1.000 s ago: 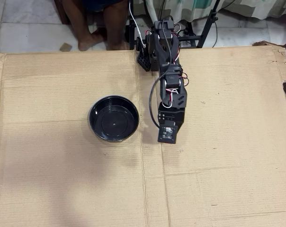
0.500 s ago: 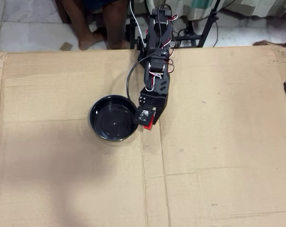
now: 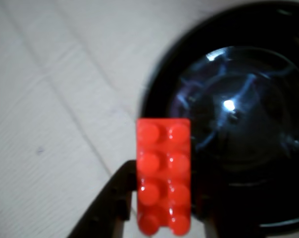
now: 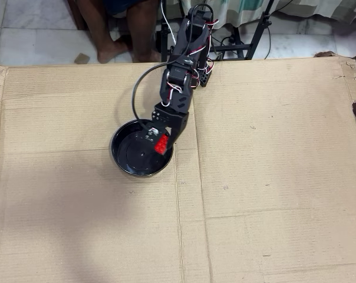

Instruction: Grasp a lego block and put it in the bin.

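The red lego block (image 3: 163, 176) is held between my black fingers at the bottom of the wrist view, studs facing the camera. The black bowl that serves as the bin (image 3: 268, 74) fills the right of that view, and the block's upper end overlaps its left rim. In the overhead view my gripper (image 4: 161, 143) is shut on the red block (image 4: 161, 144) above the right edge of the bin (image 4: 129, 154), which stands left of centre on the cardboard. The bin looks empty.
A flat sheet of brown cardboard (image 4: 254, 177) covers the table. The arm's base and cables (image 4: 193, 35) stand at the top middle. A person's bare legs (image 4: 116, 29) and a stand are beyond the far edge.
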`<state>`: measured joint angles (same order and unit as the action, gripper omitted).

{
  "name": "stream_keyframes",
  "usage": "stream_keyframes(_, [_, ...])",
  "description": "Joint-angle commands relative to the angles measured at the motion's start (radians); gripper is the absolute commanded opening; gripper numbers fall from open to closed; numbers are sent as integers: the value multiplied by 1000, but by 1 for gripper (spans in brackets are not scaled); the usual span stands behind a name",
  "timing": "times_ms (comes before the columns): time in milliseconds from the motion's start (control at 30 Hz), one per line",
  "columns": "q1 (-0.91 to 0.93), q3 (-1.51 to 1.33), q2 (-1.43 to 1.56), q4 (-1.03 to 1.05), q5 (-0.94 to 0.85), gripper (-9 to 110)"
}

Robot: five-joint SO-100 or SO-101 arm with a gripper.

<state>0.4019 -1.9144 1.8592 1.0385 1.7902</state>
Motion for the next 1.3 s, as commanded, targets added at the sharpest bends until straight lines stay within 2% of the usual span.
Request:
stream_keyframes(0, [28, -9, 41, -12, -8, 0])
stream_keyframes(567, [135, -38, 44, -12, -9, 0])
stream_keyframes(867, [132, -40, 43, -11, -9, 22])
stream_keyframes(1267, [84, -40, 43, -11, -8, 23])
